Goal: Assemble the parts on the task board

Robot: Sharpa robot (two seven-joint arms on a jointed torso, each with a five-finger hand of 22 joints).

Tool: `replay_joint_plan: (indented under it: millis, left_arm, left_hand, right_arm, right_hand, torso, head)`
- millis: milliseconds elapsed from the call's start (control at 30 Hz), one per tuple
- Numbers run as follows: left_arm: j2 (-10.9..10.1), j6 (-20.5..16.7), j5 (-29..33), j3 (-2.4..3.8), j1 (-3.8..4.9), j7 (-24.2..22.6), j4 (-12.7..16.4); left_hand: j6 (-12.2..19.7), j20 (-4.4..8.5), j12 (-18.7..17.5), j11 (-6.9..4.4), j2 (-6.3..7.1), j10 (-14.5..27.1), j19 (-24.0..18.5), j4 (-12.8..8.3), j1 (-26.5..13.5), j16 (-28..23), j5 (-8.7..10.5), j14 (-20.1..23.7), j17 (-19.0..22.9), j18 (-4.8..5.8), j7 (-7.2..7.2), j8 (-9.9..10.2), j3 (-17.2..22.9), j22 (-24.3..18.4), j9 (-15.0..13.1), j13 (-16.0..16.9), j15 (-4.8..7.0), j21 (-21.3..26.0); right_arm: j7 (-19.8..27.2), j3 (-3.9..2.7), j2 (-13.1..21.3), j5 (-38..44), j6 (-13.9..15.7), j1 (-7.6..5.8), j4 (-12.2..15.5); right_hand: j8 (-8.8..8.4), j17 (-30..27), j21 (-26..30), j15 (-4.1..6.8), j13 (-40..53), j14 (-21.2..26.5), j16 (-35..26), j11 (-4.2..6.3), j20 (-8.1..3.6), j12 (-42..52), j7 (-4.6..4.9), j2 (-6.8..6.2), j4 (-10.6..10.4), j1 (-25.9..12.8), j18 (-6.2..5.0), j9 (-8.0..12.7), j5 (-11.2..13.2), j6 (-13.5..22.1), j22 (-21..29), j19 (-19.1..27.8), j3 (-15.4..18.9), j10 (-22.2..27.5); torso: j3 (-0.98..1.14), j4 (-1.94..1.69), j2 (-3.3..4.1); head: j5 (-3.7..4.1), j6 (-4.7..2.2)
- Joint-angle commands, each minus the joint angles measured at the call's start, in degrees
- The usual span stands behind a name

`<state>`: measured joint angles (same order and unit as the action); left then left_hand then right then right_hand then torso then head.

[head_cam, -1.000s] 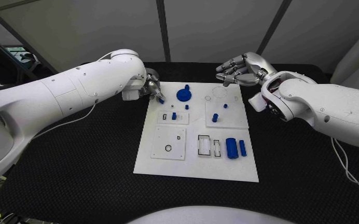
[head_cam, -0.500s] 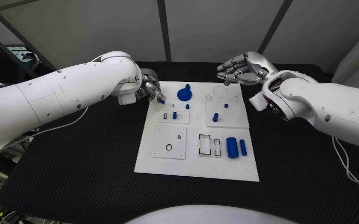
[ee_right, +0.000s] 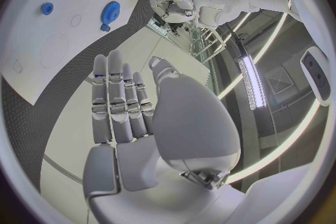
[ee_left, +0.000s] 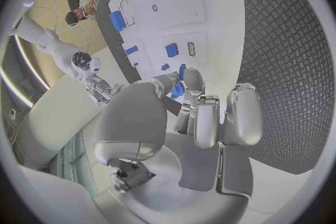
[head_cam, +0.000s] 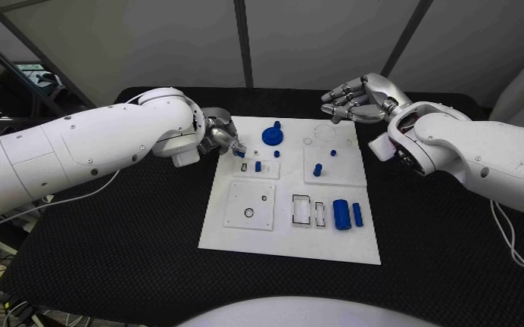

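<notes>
pale grey wall panels (head_cam: pixel 316 24) with dark seams stand behind the black table (head_cam: pixel 120 228).

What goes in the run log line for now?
left robot hand: pinching blue part | right robot hand: open, above task board far edge

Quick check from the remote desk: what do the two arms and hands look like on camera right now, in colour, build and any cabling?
Both arms have smooth, rounded white shells with small dark screw dots. The left hand and right hand are silver metal with segmented fingers and a broad polished palm cover. A thin white cable trails from the left arm, and another runs along the right arm's edge near the table. No markings are legible.
</notes>
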<state>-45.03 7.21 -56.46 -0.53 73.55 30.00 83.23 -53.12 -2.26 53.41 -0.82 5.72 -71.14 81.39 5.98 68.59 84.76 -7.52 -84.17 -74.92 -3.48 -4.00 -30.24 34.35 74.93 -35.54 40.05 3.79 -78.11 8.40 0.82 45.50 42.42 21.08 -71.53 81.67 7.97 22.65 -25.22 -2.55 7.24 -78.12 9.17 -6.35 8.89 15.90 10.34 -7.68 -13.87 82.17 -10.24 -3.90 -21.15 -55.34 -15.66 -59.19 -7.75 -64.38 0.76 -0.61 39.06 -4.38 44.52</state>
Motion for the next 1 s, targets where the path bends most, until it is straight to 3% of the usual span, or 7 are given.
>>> replay_joint_plan:
  millis: [33, 200, 400, 1000]
  left_arm:
    - [-0.3, -2.9, 0.6, -0.20, -0.66, 0.2, 1.1]
    - [-0.3, -3.1, -1.4, -0.44, -1.82, 0.2, 1.9]
    - [-0.2, -2.8, -3.2, -0.55, -2.53, 0.3, 2.1]
    - [0.0, -1.4, -5.3, -0.60, -2.79, 0.5, 1.6]
  left_hand:
    - [-0.1, -0.03, 0.3, -0.06, 0.00, -0.6, 0.5, -7.3, -0.5, 0.3, -0.43, -4.1, -9.1, -0.05, 0.46, -0.3, 7.7, 2.8, -0.1, 0.1, 0.39, -0.3]
    - [-0.2, -0.01, 0.3, -0.08, 0.07, -0.6, 0.5, -7.4, -0.6, 0.3, -0.53, -4.1, -9.1, -0.04, 0.47, -0.3, 7.8, 2.8, -0.2, 0.1, 0.41, -0.3]
    - [-0.2, 0.00, 0.3, -0.09, 0.12, -0.6, 0.5, -7.4, -0.7, 0.3, -0.60, -4.1, -9.2, -0.05, 0.49, -0.4, 8.0, 2.8, -0.2, 0.0, 0.43, -0.3]
    - [-0.2, 0.04, 0.3, -0.13, 0.26, -0.7, 0.5, -7.7, -0.9, 0.3, -0.74, -4.1, -9.1, -0.05, 0.52, -0.5, 8.3, 2.8, -0.3, 0.1, 0.46, -0.3]
  right_arm:
    - [0.3, -0.03, 0.0, 0.1, 0.0, -0.10, 0.0]
    - [0.3, -0.03, 0.1, 0.1, 0.0, -0.09, 0.1]
    - [0.3, -0.03, 0.1, 0.1, 0.0, -0.09, 0.1]
    - [0.3, -0.03, 0.1, 0.1, -0.1, -0.08, 0.0]
  right_hand:
    - [-0.29, 0.0, 0.3, -0.02, -0.1, -0.5, -0.3, -0.09, 0.09, -0.2, 0.39, 0.11, -0.1, -0.3, -0.21, 0.0, -0.3, 0.1, 0.1, -0.3, 0.4, 0.1]
    - [-0.29, 0.0, 0.3, -0.02, -0.1, -0.5, -0.3, -0.09, 0.09, -0.2, 0.39, 0.11, -0.1, -0.3, -0.21, 0.0, -0.3, 0.1, 0.1, -0.3, 0.4, 0.1]
    - [-0.29, 0.0, 0.3, -0.02, -0.1, -0.5, -0.3, -0.09, 0.09, -0.2, 0.39, 0.11, -0.1, -0.3, -0.21, 0.0, -0.3, 0.1, 0.1, -0.3, 0.4, 0.1]
    - [-0.29, 0.0, 0.3, -0.02, -0.1, -0.5, -0.3, -0.09, 0.09, -0.2, 0.39, 0.11, -0.1, -0.3, -0.21, 0.0, -0.3, 0.1, 0.1, -0.3, 0.4, 0.1]
  torso:
    - [-0.02, 0.14, 0.10]
    - [-0.04, 0.15, 0.15]
    - [-0.02, 0.12, 0.17]
    - [-0.01, 0.11, 0.14]
  head:
    - [-0.06, 0.07]
    - [0.08, 0.13]
    - [0.05, 0.21]
    - [-0.07, 0.50]
